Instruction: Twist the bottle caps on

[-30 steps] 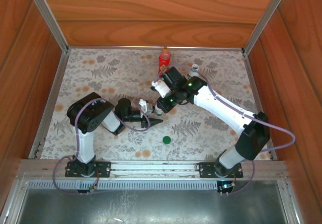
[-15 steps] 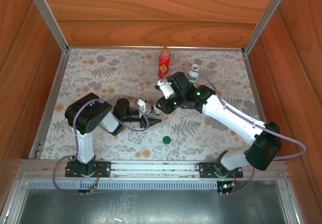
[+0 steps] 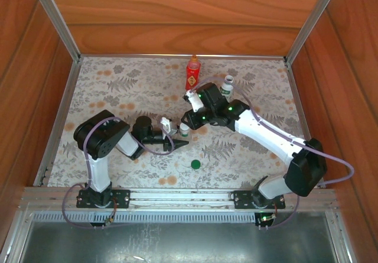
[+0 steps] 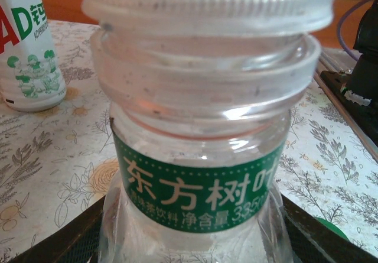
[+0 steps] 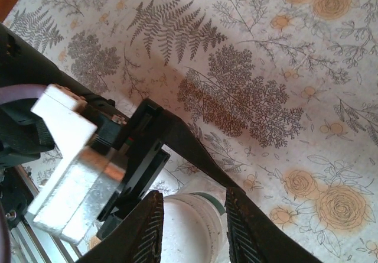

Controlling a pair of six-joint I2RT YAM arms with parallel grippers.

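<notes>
Right claw: set from above over the cap of the clear bottle. Its two fingers stand a little apart, both above the cap and very close to it. Whether they press on it cannot be told.

Left claw: clamped on the lower body of the clear bottle, with a dark finger at either side below the green label. It reaches in from the left.

Clear bottle: upright, near the middle of the bench, between the two claws. A whitish ribbed cap sits on its neck.

Green cap: loose and flat on the bench, near the clear bottle on the side toward the arm bases, touching nothing.

White bottle: upright, label with green print, beyond the right arm toward the far right.

Red bottle: upright at the far edge, near centre, left of the white bottle and apart from it.

Bench: floral and fern-print covering, with wooden walls on three sides.
</notes>
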